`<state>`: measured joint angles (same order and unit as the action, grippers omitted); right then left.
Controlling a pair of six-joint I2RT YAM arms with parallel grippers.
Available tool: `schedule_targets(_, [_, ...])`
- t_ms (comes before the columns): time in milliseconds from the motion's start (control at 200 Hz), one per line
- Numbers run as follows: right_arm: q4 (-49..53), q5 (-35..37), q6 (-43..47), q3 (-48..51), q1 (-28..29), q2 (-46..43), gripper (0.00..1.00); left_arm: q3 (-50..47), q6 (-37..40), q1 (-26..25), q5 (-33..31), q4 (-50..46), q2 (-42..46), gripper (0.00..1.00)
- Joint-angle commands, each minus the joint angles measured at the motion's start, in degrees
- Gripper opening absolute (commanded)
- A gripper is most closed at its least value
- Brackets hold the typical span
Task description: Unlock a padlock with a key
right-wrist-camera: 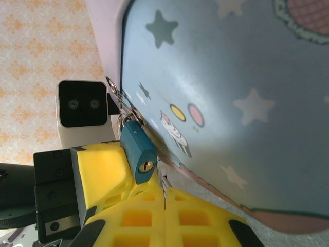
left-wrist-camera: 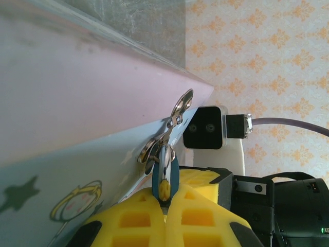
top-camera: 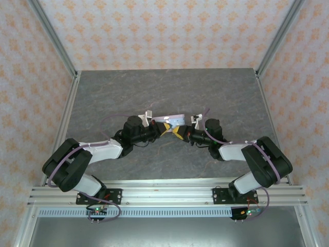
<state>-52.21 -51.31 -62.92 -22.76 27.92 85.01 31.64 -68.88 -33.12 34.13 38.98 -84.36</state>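
While both arms crowd in over the middle of the tabletop [top-camera: 128, 92], the padlock [right-wrist-camera: 139, 149] is fastened to a pair of small rings [right-wrist-camera: 123, 112] at the edge of the cartoon tin [right-wrist-camera: 231, 103], right between the two grippers. The left gripper [left-wrist-camera: 165, 198] has its jaws pressed fully together, and the lock's lower end sits in the notch at their tips, held there. The right gripper [right-wrist-camera: 164, 193] has its jaws closed flat as well, with nothing clearly held; there's just a silver sliver [right-wrist-camera: 164, 181] at the seam, too small to name. I can't pick out a key for certain.

Danger now, as I read it: that lock is held in the left gripper's tips, so any nudge from a yellow tip could swing or twist it and carry the keyhole [right-wrist-camera: 147, 165] off line; the grippers are very close together, so a careless approach could knock one into the other or shove the tin; and shut jaws can't take a fresh hold without opening first.

Orientation: from the right wrist, the long axis slants from the shackle at upper left, by the rings, down to the keyhole end at lower right, with that face turned towards the right jaws; from the left wrist it's edge-on, running almost straight down to the left tips.
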Motion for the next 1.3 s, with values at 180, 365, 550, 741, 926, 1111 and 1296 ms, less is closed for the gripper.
schedule_targets(180, [1.6,-1.6,2.7,1.0,-0.3,-3.1,0.00,0.4,1.7,0.3,0.1,1.1,1.4,0.00])
schedule_targets(365, [3.2,-1.7,3.2,0.2,-0.3,-3.8,0.00,0.3,1.5,0.2,0.0,1.7,1.0,0.00])
schedule_targets(550, [3.2,-1.6,3.2,-0.7,-0.3,-2.9,0.00,0.4,1.5,0.2,0.1,2.0,0.8,0.00])
schedule_targets(741, [2.7,-1.6,2.9,-1.7,-0.3,-2.3,0.00,0.1,1.4,0.3,0.2,2.1,0.9,0.00])
schedule_targets(926, [2.8,-1.8,2.8,-2.1,-0.3,-2.5,0.00,-0.2,1.3,0.2,0.1,2.3,0.9,0.00])
schedule_targets(1111, [2.9,-1.5,2.7,-2.2,-0.3,-2.8,0.00,-0.1,1.3,0.2,0.3,2.7,0.6,0.00])
schedule_targets(1296, [2.6,-1.5,2.8,-2.7,-0.3,-2.4,0.00,0.0,1.2,0.3,0.6,2.8,0.4,0.00])
